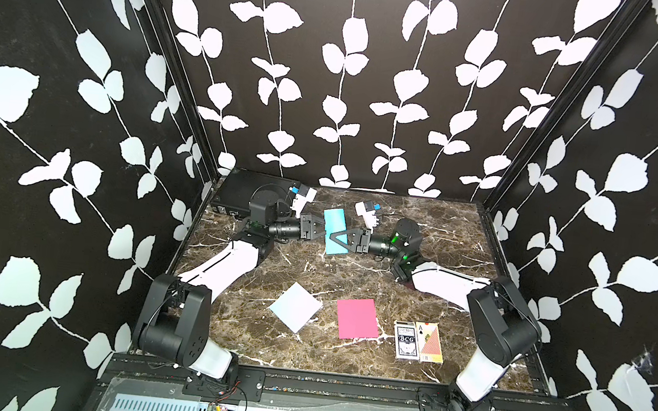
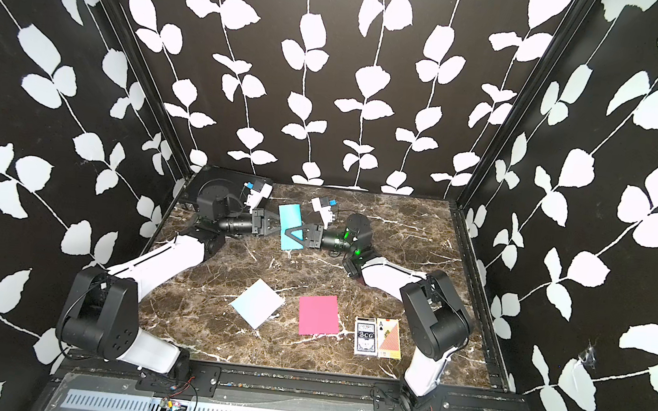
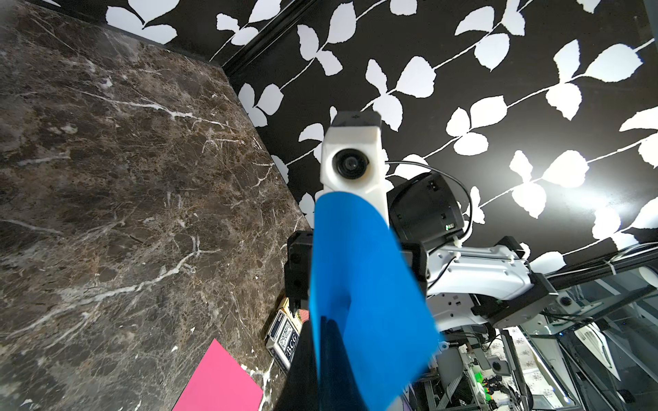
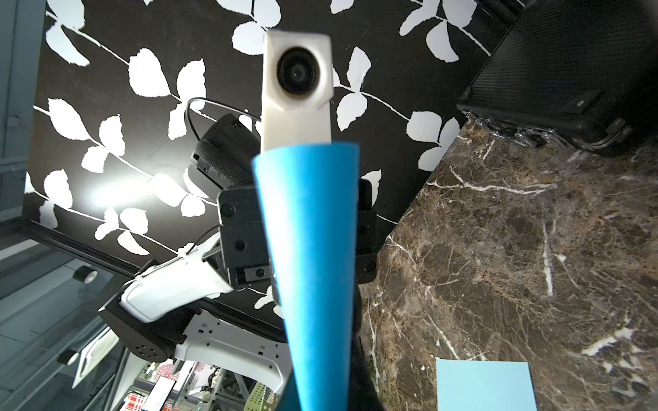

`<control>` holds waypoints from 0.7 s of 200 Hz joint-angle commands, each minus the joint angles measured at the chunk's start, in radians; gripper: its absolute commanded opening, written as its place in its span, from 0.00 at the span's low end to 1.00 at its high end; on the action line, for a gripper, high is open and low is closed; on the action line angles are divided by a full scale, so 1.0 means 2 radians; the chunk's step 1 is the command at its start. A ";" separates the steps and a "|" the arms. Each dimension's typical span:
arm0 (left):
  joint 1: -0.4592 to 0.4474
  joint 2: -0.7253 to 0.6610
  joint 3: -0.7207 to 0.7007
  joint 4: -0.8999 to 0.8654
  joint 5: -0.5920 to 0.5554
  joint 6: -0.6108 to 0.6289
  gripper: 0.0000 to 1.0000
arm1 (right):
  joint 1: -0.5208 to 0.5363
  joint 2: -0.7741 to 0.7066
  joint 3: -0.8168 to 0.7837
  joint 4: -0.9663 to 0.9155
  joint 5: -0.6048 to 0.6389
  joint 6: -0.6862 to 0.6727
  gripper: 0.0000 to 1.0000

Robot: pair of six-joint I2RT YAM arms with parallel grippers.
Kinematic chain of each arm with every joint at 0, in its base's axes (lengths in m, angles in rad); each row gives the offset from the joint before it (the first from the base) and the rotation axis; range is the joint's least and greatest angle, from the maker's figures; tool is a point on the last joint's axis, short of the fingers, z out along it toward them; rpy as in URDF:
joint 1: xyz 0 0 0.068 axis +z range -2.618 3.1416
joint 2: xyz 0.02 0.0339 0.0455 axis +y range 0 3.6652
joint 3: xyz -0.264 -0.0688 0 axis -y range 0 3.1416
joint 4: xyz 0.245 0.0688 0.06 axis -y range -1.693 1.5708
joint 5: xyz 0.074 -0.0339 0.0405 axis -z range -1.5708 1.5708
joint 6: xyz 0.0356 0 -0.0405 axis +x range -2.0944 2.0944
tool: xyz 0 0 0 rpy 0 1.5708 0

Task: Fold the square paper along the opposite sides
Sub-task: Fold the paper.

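Both arms meet over the far centre of the brown marble counter (image 1: 452, 235). The left gripper (image 1: 324, 230) is clamped on the left edge of the bright blue square paper (image 1: 335, 218). The right gripper (image 1: 332, 237) appears closed on it from the right.

Judged purpose: the opposed grips keep the sheet, which looks already doubled into a narrow strip, aligned for creasing. Whether it touches the counter cannot be told.

A pale blue sheet (image 1: 296, 306), pink sheet (image 1: 357, 318) and playing-card box (image 1: 407, 339) lie near, well apart from the work. A black case (image 1: 238, 189) sits far left. None stands in the way.
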 commanded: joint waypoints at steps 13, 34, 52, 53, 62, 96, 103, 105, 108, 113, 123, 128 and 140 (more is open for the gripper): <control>-0.002 0.001 -0.004 0.029 0.007 -0.008 0.00 | 0.006 0.003 0.026 0.006 -0.001 -0.010 0.01; -0.002 0.000 -0.001 0.022 0.006 -0.002 0.00 | 0.006 0.003 0.026 0.004 -0.001 -0.010 0.00; 0.000 -0.004 0.007 -0.011 0.003 0.021 0.00 | 0.006 0.001 0.026 0.001 -0.001 -0.012 0.00; -0.001 -0.005 0.008 -0.014 0.003 0.022 0.00 | 0.006 0.001 0.026 0.000 -0.001 -0.012 0.00; 0.004 -0.009 0.015 -0.046 -0.003 0.041 0.00 | 0.006 -0.002 0.026 -0.005 -0.001 -0.016 0.00; 0.047 -0.040 0.016 -0.086 -0.026 0.054 0.09 | 0.001 -0.011 0.022 -0.016 -0.002 -0.024 0.00; 0.054 -0.047 0.013 -0.079 -0.022 0.046 0.14 | 0.000 -0.013 0.021 -0.016 -0.003 -0.024 0.00; 0.056 -0.048 0.013 -0.078 -0.021 0.044 0.16 | -0.001 -0.013 0.020 -0.016 -0.003 -0.024 0.00; 0.058 -0.050 0.013 -0.079 -0.020 0.042 0.18 | -0.002 -0.014 0.020 -0.016 -0.003 -0.024 0.00; 0.063 -0.055 0.013 -0.081 -0.019 0.041 0.20 | -0.002 -0.015 0.020 -0.016 -0.003 -0.025 0.00; 0.066 -0.065 0.010 -0.081 -0.021 0.037 0.27 | -0.003 -0.018 0.020 -0.017 -0.004 -0.027 0.00; 0.068 -0.070 0.008 -0.081 -0.025 0.036 0.31 | -0.004 -0.019 0.020 -0.017 -0.005 -0.027 0.00; 0.070 -0.083 0.004 -0.084 -0.039 0.034 0.38 | -0.004 -0.021 0.020 -0.018 -0.006 -0.029 0.00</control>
